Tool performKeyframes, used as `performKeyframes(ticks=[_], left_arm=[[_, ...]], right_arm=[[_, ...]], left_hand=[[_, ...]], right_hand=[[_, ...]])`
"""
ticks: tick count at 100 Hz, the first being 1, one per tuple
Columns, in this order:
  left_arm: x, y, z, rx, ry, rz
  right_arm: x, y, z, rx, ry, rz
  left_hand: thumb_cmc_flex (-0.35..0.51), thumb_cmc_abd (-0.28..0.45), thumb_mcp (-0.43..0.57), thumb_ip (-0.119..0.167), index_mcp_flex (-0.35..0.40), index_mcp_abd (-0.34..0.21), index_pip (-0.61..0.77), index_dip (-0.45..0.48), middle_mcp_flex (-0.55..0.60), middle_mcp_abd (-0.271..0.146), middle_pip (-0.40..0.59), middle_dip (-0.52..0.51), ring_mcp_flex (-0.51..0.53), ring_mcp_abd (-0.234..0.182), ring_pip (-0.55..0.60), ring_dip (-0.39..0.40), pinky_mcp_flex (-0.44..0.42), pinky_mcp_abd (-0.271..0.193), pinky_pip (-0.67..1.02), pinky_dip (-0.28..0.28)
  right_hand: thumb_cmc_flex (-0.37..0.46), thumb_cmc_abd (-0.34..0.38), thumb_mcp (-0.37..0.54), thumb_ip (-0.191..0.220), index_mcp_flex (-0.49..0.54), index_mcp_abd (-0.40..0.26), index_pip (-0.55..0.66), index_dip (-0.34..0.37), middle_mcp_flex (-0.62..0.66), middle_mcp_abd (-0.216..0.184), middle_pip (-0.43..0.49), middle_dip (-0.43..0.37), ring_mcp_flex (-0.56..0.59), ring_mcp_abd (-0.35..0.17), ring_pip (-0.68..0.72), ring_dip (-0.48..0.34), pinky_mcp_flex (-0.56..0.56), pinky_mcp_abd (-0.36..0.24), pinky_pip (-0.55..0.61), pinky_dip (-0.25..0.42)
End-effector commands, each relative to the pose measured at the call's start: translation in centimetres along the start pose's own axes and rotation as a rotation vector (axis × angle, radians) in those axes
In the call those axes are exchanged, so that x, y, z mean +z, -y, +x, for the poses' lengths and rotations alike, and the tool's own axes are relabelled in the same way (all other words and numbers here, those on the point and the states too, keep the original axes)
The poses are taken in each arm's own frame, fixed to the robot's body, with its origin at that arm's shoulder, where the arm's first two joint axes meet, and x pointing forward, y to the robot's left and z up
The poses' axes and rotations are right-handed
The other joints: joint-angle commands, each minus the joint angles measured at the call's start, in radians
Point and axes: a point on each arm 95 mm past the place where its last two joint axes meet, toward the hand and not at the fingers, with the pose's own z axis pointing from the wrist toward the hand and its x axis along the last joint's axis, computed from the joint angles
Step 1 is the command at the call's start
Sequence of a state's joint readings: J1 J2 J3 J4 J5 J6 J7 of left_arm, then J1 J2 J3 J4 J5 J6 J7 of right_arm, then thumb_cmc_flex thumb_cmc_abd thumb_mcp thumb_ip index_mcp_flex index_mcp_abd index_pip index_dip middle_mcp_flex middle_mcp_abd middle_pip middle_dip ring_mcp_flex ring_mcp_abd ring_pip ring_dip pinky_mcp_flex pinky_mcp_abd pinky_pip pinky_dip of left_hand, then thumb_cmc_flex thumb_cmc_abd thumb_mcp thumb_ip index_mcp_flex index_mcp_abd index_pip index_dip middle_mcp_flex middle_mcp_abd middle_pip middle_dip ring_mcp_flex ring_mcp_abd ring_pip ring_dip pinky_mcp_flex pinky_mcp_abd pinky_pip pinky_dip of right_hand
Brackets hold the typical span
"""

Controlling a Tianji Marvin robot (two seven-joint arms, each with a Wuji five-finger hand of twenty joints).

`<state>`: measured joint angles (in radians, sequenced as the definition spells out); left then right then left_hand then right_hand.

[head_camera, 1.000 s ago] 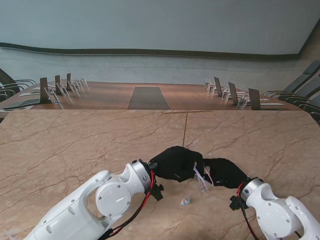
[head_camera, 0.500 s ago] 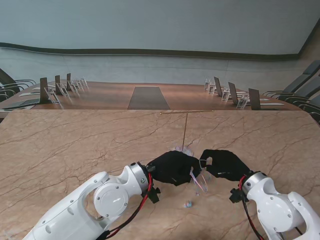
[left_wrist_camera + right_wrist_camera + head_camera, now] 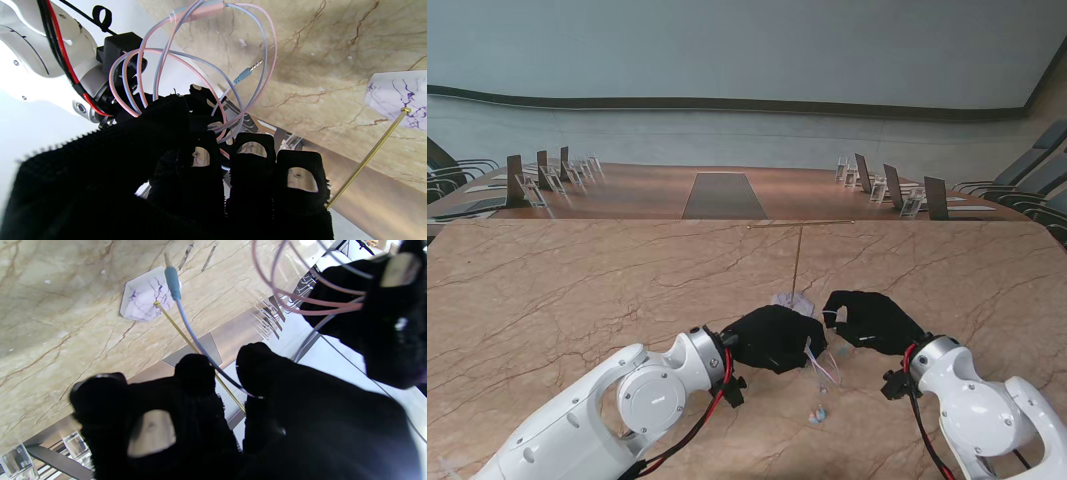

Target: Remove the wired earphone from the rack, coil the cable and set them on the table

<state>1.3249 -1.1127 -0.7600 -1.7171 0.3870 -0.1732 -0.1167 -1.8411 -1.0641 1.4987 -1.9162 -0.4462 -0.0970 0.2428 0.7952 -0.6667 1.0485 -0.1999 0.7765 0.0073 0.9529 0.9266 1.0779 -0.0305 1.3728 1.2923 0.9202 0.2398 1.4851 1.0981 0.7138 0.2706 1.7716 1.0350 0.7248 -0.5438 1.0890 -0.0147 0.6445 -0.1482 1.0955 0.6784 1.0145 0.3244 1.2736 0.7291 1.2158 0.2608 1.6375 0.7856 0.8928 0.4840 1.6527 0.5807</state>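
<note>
At centre frame, left hand grips the looped cable; right hand pinches its plug end: wind evenly, avoiding tangles.

Table: carries the rack, with both hands over its near middle.
Rack: base just beyond the hands, rod rising from it.
Left hand: left of the right hand, close but apart.
Earphone cable: looped around the left hand's fingers, one strand reaching the right hand.
Plug: hanging from the right hand's pinch.
</note>
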Motion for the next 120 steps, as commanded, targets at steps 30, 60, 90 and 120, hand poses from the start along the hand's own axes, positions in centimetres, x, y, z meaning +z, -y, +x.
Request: performKeyframes(ticks=[30, 60, 90, 120], left_arm=[[0.3, -0.1, -0.6, 0.006, 0.01, -0.005], [0.1, 0.0, -0.9, 0.029, 0.007, -0.029], [0.1, -0.1, -1.1, 0.039, 0.003, -0.049], [0.1, -0.5, -1.4, 0.042, 0.013, -0.065]], right_arm=[[-0.1, -0.1, 1.3, 0.031, -0.019, 0.011], [-0.2, -0.8, 1.6, -0.021, -0.032, 0.031], [0.0, -1.2, 1.5, -0.038, -0.035, 0.035], [-0.1, -1.7, 2.0, -0.044, -0.038, 0.051]], left_hand=[[0.022, 0.036, 0.016, 0.001, 0.011, -0.042, 0.007, 0.039, 0.001, -0.077, 0.02, 0.033, -0.014, 0.011, 0.005, 0.018, 0.001, -0.013, 0.046, 0.028], [0.021, 0.036, 0.018, 0.002, 0.013, -0.043, 0.009, 0.043, 0.001, -0.077, 0.019, 0.033, -0.014, 0.012, 0.005, 0.019, 0.001, -0.013, 0.046, 0.029], [0.02, 0.035, 0.02, 0.001, 0.012, -0.044, 0.008, 0.046, 0.001, -0.077, 0.019, 0.033, -0.014, 0.012, 0.004, 0.019, 0.0, -0.013, 0.045, 0.03], [0.02, 0.035, 0.02, 0.001, 0.013, -0.043, 0.007, 0.046, 0.001, -0.077, 0.019, 0.033, -0.014, 0.012, 0.004, 0.02, -0.002, -0.014, 0.044, 0.03]], right_hand=[[0.07, 0.013, 0.076, 0.028, 0.102, -0.018, 0.194, 0.05, 0.042, 0.164, -0.011, 0.004, 0.081, 0.027, 0.039, -0.003, 0.055, 0.032, 0.054, -0.049], [0.055, 0.039, 0.039, 0.059, 0.088, -0.059, 0.191, 0.067, 0.038, 0.142, 0.023, 0.048, 0.082, 0.018, 0.093, 0.028, 0.045, -0.02, 0.129, -0.033], [0.05, 0.042, 0.022, 0.057, 0.075, -0.073, 0.179, 0.058, 0.04, 0.13, 0.04, 0.061, 0.083, 0.01, 0.117, 0.025, 0.038, -0.041, 0.155, -0.019], [0.057, 0.011, 0.025, 0.038, 0.015, -0.056, 0.206, -0.024, 0.051, 0.117, 0.046, 0.081, 0.082, -0.004, 0.135, 0.029, 0.057, -0.048, 0.166, -0.02]])
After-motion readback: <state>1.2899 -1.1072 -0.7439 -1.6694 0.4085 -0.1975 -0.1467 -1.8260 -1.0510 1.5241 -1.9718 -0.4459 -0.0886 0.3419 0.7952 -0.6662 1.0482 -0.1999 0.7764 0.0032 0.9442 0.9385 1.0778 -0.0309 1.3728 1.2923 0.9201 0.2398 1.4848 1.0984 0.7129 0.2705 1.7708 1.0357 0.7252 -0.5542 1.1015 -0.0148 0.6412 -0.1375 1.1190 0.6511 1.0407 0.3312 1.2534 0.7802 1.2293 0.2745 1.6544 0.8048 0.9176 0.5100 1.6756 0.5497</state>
